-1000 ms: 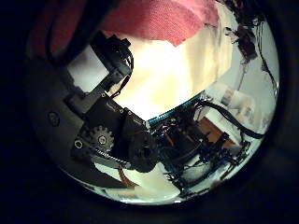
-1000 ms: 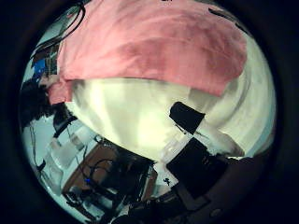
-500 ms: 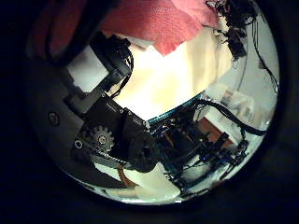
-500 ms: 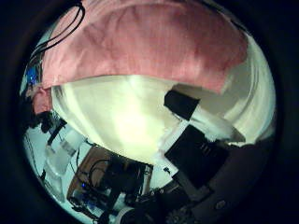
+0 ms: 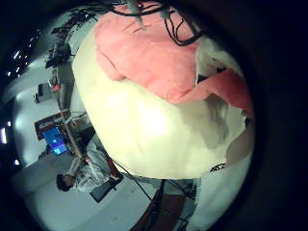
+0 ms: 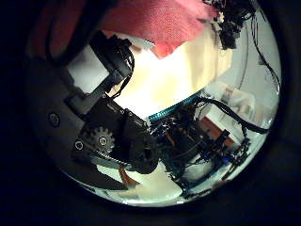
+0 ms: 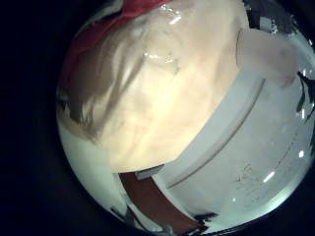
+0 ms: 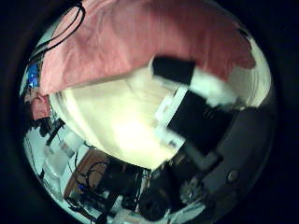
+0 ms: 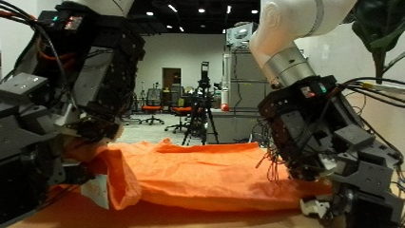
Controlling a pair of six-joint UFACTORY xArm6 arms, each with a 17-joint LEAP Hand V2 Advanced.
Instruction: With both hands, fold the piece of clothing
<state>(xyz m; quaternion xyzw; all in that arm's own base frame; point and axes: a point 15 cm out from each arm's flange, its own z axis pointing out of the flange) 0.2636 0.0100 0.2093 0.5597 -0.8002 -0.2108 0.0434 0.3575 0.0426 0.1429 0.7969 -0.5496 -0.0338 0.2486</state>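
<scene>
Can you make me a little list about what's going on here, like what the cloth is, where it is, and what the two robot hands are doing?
cloth: orange piece of clothing, lying spread out
where: on the pale table
left robot hand: at one end of the cloth, fingers not clear
right robot hand: at the other end, fingers not clear
fold: one edge near the left robot hand is turned over

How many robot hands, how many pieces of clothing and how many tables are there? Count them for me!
Robot hands: 2, the left hand and the right hand
Pieces of clothing: 1, the orange garment
Tables: 1, the table under the garment
Total: 4
</scene>
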